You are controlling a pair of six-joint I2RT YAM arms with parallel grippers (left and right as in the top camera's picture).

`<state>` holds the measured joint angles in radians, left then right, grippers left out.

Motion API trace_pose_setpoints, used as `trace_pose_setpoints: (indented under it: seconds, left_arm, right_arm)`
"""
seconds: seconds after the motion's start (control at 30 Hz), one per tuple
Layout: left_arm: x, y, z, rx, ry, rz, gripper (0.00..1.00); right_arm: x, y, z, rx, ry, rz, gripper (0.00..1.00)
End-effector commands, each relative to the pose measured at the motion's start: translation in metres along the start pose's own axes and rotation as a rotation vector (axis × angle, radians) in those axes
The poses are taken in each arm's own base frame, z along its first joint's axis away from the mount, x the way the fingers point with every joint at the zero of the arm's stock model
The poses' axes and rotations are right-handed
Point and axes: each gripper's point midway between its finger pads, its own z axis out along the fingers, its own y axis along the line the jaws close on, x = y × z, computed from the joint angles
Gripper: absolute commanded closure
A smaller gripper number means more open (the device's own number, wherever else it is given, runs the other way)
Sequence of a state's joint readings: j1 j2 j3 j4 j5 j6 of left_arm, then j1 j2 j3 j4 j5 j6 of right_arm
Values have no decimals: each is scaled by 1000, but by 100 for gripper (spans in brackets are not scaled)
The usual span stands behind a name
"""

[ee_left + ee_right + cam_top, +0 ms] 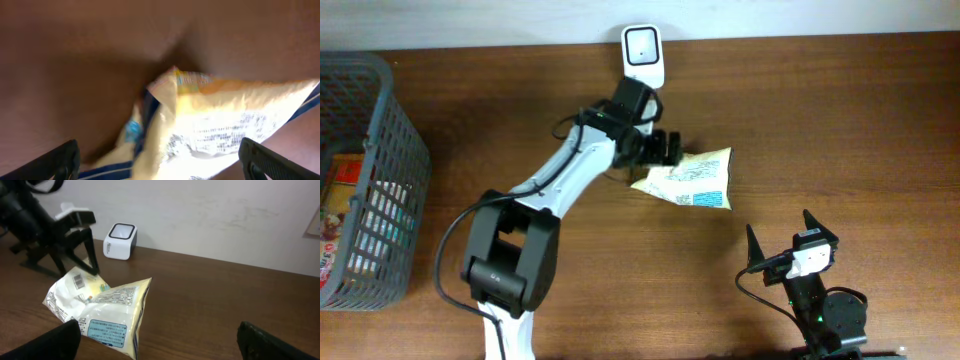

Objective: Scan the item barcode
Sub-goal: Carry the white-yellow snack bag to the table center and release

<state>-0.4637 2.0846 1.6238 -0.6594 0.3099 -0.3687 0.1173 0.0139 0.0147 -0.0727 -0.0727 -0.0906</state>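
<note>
While the bag [690,180] lies on the counter [840,110] near the scanner [643,55], the left pincer [672,148] straddles its end with jaws wide, gripping nothing. The right pincer [778,225] sits open, well apart. A clean scan likely needs a grasp clear of the barcode [78,281], with that patch turned squarely to the scanner.

Packet [688,178]: pale yellow, blue edging, white panel with fine black print.
Scanner [643,55]: white shell, dark window.
Bench [840,120]: dark brown wood grain.
Basket [390,150]: grey lattice mesh.
Arm [570,170]: white with black joints.
Wall [225,210]: off-white.
</note>
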Motion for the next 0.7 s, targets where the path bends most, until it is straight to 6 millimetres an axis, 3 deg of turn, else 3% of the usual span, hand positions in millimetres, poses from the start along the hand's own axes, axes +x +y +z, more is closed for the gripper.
trace_pose_setpoints:
  seconds: [0.0, 0.07, 0.13, 0.17, 0.2, 0.27, 0.3, 0.37, 0.5, 0.57, 0.67]
  left_arm:
    - [-82, 28, -136, -181, -307, 48, 1]
    - [-100, 57, -223, -300, -433, 32, 1]
    - [-101, 102, -315, -398, -576, -75, 1]
    - [-96, 123, -348, -433, -630, -127, 1]
    - [-84, 152, -386, -483, -685, -198, 1]
    - [-52, 206, -434, -578, -728, -351, 1]
    - [-25, 246, -452, -641, -712, -467, 1]
    - [17, 304, -462, -709, -668, -642, 1]
    - [76, 372, -447, -668, -600, -834, 0]
    - [101, 403, -419, -627, -518, -824, 1]
    - [125, 427, -368, -583, -334, -729, 11]
  right_arm:
    - [3, -2, 0, 12, 3, -6, 1]
    - [3, -2, 0, 12, 3, -6, 1]
    - [3, -2, 0, 12, 3, -6, 1]
    - [3, -2, 0, 12, 3, -6, 1]
    - [3, -2, 0, 12, 3, -6, 1]
    - [3, -2, 0, 12, 3, -6, 1]
    - [3, -2, 0, 12, 3, -6, 1]
    - [3, -2, 0, 12, 3, -6, 1]
    - [3, -2, 0, 12, 3, -6, 1]
    - [3, -2, 0, 12, 3, -6, 1]
    - [3, -2, 0, 12, 3, -6, 1]
